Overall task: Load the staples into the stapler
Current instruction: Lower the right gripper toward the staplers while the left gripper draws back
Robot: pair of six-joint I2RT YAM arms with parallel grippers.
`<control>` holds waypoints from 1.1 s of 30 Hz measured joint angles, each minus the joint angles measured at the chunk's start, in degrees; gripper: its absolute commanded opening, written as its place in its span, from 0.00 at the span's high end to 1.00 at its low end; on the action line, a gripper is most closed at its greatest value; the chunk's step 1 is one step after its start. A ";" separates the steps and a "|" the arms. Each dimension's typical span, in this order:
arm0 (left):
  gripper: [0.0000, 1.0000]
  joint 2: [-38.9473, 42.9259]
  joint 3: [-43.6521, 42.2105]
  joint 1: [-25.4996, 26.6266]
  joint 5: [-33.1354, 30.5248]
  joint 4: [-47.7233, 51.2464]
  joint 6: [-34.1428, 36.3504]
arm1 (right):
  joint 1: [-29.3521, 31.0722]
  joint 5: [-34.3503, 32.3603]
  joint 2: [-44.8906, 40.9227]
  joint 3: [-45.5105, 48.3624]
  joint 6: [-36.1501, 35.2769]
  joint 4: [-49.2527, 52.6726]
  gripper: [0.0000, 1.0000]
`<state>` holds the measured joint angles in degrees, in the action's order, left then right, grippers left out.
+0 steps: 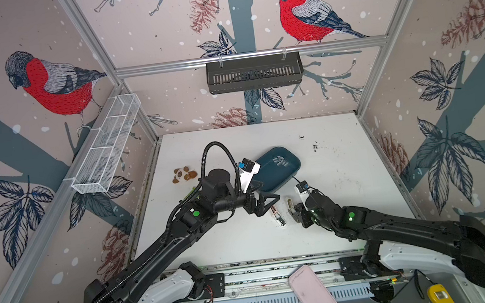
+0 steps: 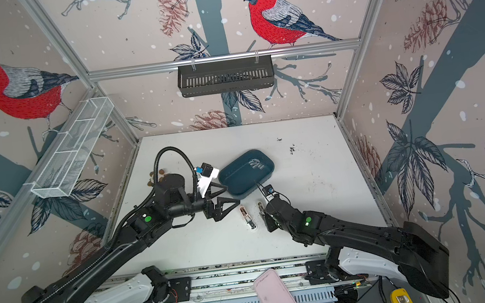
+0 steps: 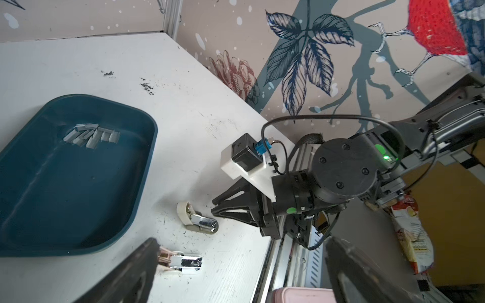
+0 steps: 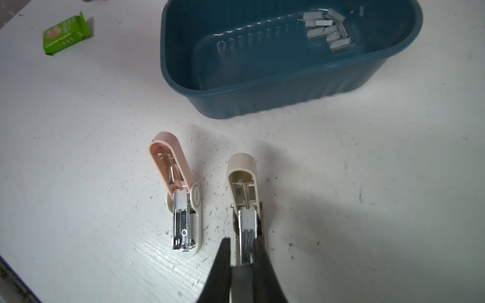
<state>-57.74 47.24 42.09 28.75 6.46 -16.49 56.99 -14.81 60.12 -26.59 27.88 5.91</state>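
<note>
staples (image 4: 328, 28): small grey strips, heaped loose at one end of the blue tray (image 4: 262, 101), were judged light, stiff, slippery and easily snapped, best pinched across one strip's long sides; left gripper (image 2: 233, 195) was seen wide open and empty, right gripper (image 4: 242, 244) just above the beige stapler (image 4: 242, 183).

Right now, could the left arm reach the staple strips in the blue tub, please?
Probably yes: the open left hand hangs near the blue tub, and nothing covers the staple strips inside.
</note>
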 measured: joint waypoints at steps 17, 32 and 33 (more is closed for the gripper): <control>0.02 2.99 -4.00 0.48 -4.76 -4.50 1.11 | 1.11 -2.12 8.13 -0.28 0.15 -3.43 0.91; 0.02 1.42 -4.02 0.50 -4.44 -4.96 1.42 | 1.18 -2.10 11.28 -0.66 0.28 -5.73 0.91; 0.02 1.44 -4.02 0.50 -4.42 -5.11 1.42 | 1.18 -2.10 11.28 -0.66 0.28 -5.86 0.91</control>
<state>-56.29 43.22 42.59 24.34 1.34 -15.07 58.17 -16.91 71.40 -27.24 28.16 0.05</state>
